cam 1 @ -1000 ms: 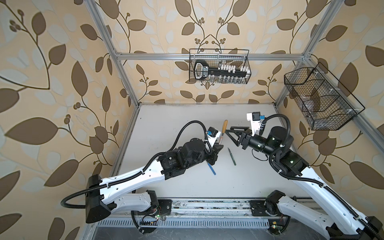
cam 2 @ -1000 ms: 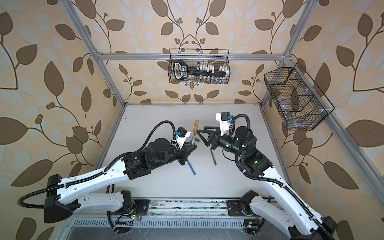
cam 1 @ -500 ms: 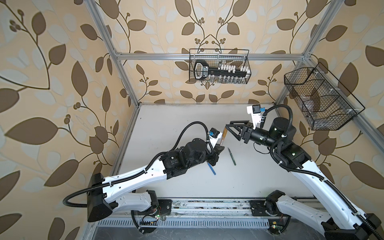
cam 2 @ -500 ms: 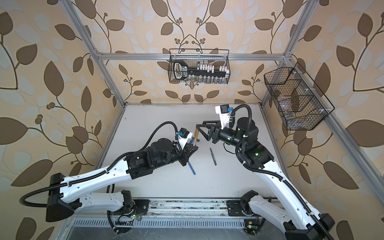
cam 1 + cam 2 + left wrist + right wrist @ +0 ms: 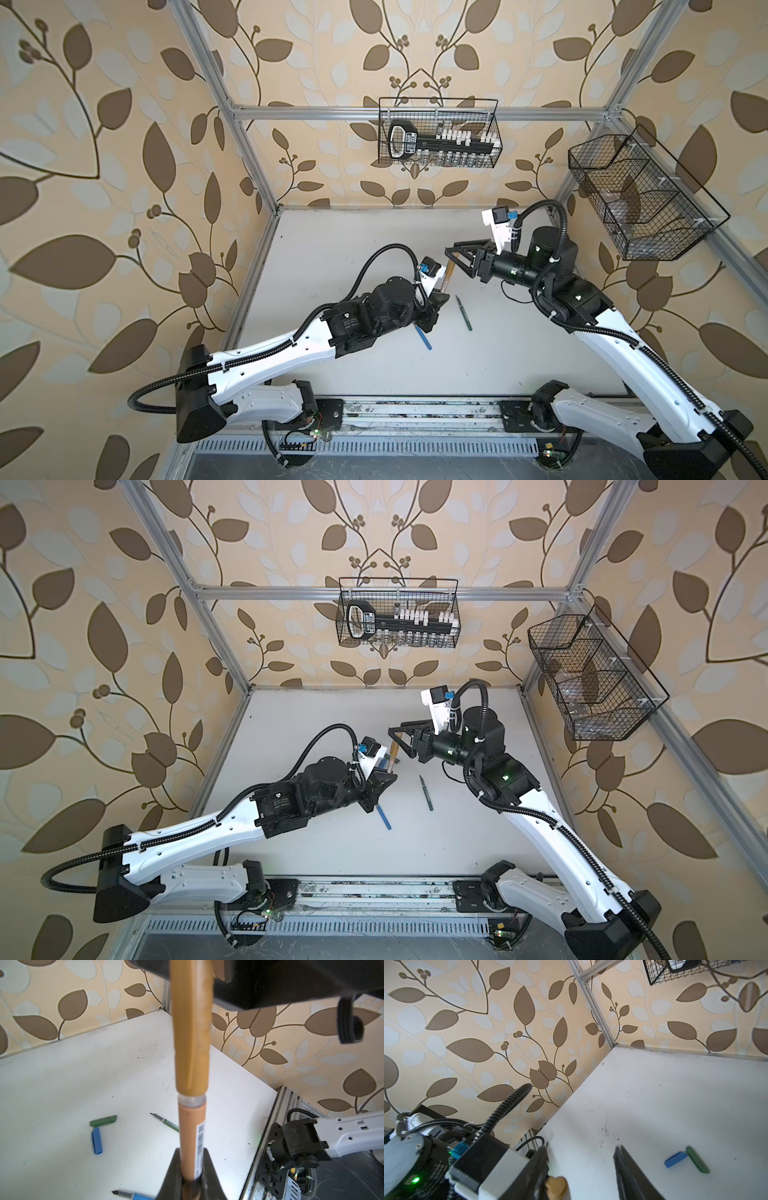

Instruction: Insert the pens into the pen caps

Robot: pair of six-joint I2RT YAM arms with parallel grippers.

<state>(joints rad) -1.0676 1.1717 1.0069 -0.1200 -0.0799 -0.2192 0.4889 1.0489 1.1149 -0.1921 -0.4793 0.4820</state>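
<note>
Clamping orange pen [image 5: 190, 1132], left hand [image 5: 190, 1176]; right hand [image 5: 581, 1147] apart astride cap [image 5: 192, 1032]; green pen [image 5: 463, 312] nearby.

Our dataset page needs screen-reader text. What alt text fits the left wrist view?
The left end effector grips an orange-brown felt-tip pen wearing its orange-brown cap. On the white table lie a green plastic cap touching a blue plastic cap, a green pen and a blue pen, both uncapped.

A white tabletop [image 5: 353, 249] marked with small dark specks sits inside walls of beige wallpaper [image 5: 124, 166] with brown leaves, framed by aluminium bars [image 5: 311, 112]. A wire basket [image 5: 436, 164] on the far wall holds a black handled object [image 5: 440, 143]. Another wire basket [image 5: 660, 241] hangs on the right wall.
</note>
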